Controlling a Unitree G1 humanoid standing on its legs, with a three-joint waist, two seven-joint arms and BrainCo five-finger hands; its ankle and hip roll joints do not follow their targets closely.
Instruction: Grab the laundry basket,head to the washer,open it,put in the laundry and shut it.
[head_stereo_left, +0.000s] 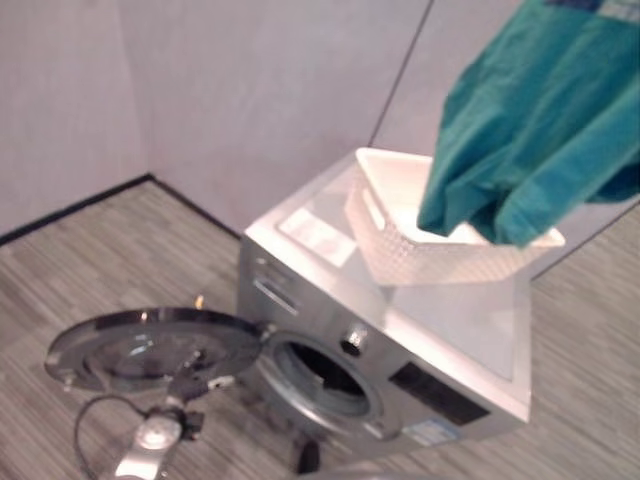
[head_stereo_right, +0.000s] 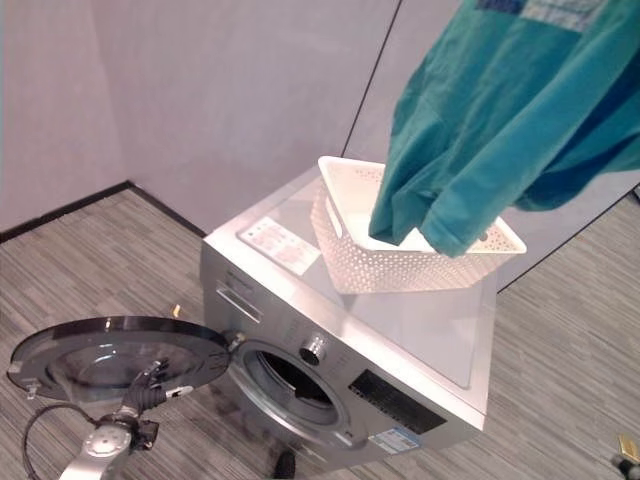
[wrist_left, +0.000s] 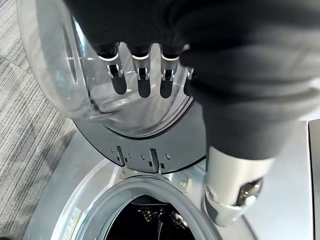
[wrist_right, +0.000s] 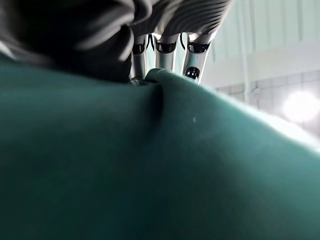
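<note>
Basket parked on washer; door swung open beside straight-fingered left hand. Teal shirt lifted high, apparently pinched by right hand. Remaining: loading, shutting.

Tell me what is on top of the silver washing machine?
A white perforated plastic laundry basket stands on the silver washing machine. A teal cloth garment hangs over it, lifted, covering much of the basket's inside.

- A bare test room or lab set up for laundry.
- Plain grey partition walls with a black skirting.
- Grey striped carpet floor.
- One silver front-loading washer standing alone.
</note>
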